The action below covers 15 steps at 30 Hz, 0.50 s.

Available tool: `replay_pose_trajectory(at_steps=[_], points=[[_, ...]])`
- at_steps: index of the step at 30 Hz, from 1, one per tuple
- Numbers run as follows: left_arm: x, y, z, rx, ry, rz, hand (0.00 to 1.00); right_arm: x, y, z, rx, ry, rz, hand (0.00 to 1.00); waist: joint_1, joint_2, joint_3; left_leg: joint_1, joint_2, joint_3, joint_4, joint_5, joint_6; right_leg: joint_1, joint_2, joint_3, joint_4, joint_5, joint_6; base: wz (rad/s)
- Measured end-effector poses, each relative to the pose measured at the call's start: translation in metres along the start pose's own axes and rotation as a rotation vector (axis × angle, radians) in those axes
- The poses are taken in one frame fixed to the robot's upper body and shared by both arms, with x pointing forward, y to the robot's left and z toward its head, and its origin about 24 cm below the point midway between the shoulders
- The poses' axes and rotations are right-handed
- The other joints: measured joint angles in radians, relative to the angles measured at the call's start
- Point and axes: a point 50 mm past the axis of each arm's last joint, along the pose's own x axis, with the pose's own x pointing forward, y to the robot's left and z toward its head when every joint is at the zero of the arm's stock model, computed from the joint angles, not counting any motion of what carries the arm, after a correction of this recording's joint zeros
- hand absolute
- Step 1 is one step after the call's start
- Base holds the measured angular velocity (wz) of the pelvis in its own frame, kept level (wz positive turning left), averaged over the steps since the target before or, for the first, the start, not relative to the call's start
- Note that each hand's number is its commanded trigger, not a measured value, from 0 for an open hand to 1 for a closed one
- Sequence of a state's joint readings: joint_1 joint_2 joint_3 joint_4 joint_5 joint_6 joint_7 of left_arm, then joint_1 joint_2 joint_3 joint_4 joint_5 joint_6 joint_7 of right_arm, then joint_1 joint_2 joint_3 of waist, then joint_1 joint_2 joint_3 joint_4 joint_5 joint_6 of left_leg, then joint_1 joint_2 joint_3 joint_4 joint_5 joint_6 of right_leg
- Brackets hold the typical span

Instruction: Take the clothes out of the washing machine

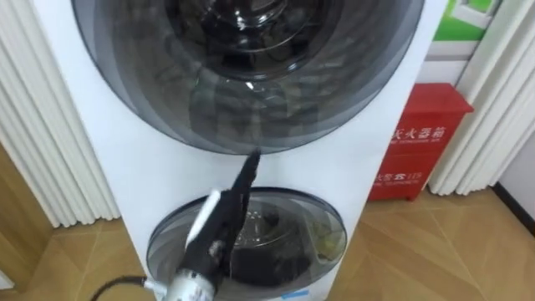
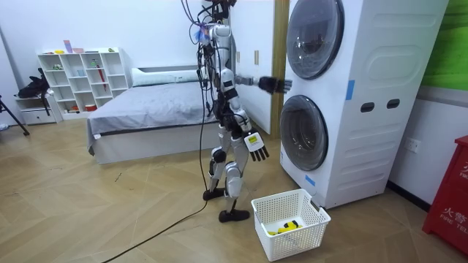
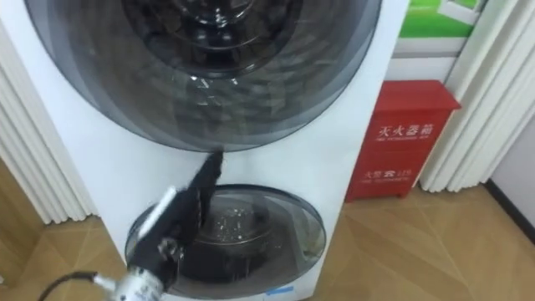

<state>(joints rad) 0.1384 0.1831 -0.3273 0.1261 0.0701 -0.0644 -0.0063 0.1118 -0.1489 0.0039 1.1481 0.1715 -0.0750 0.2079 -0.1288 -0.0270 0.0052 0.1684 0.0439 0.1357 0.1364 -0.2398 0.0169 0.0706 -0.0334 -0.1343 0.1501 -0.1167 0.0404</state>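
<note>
I stand before a white stacked washing machine, facing its front. Its upper round door and lower round door both sit shut, with dark glass. My left hand reaches up from the lower left with straight fingers. Its fingertips are in the air in front of the bottom rim of the upper door, in the strip between the two doors. In the room view this left hand is stretched out to the machine. My right hand hangs open beside my hip.
A white laundry basket stands on the wooden floor by my feet, with a yellow item inside. A red cabinet stands to the machine's right. White curtains hang on both sides. A bed lies behind me.
</note>
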Motion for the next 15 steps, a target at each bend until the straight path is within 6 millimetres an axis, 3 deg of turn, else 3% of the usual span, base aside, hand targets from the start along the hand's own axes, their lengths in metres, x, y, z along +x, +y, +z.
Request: replay_pose_trajectory(at_steps=[2,4,5,7,10,15], points=[[-0.012,0.002,-0.038,0.049,0.16,0.017,0.0,-0.001,-0.001,-0.003,0.026,-0.004,-0.003,0.0,0.005,0.0,-0.0003,0.001,0.0,0.003,0.001,0.0,0.0,0.0,0.001,0.001,-0.001,-0.001,-0.002,-0.05],[-0.037,0.009,-0.087,0.122,0.383,0.053,0.0,-0.004,-0.004,-0.01,0.06,0.007,-0.016,0.0,0.03,-0.004,0.0012,0.015,0.002,0.02,0.001,0.0,0.0,0.0,0.003,0.016,-0.001,-0.003,-0.005,-0.21],[-0.046,0.011,-0.099,0.136,0.439,0.069,0.0,-0.004,-0.004,-0.011,0.062,0.009,-0.018,0.0,0.036,-0.005,0.0019,0.015,0.002,0.023,0.0,0.0,0.0,0.001,0.004,0.021,-0.001,-0.004,-0.006,-0.22],[-0.079,0.022,-0.135,0.151,0.631,0.149,0.0,-0.005,-0.004,-0.015,0.08,0.015,-0.021,0.0,0.046,-0.013,0.0004,0.017,0.002,0.024,-0.001,0.0,-0.001,0.003,0.004,0.02,-0.001,-0.004,-0.008,-0.03],[-0.114,0.03,-0.164,0.154,0.811,0.249,0.0,-0.005,-0.004,-0.015,0.089,0.018,-0.022,0.0,0.055,-0.006,0.0041,0.018,0.004,0.024,-0.01,-0.007,-0.01,0.002,0.007,0.017,-0.001,-0.004,-0.008,0.04],[-0.146,0.027,-0.186,0.135,0.983,0.34,0.0,-0.006,-0.004,-0.021,0.112,0.038,-0.025,0.0,0.077,0.001,0.0013,0.026,0.005,0.03,-0.019,-0.007,-0.01,0.002,0.009,0.02,0.001,-0.001,-0.011,-0.03]])
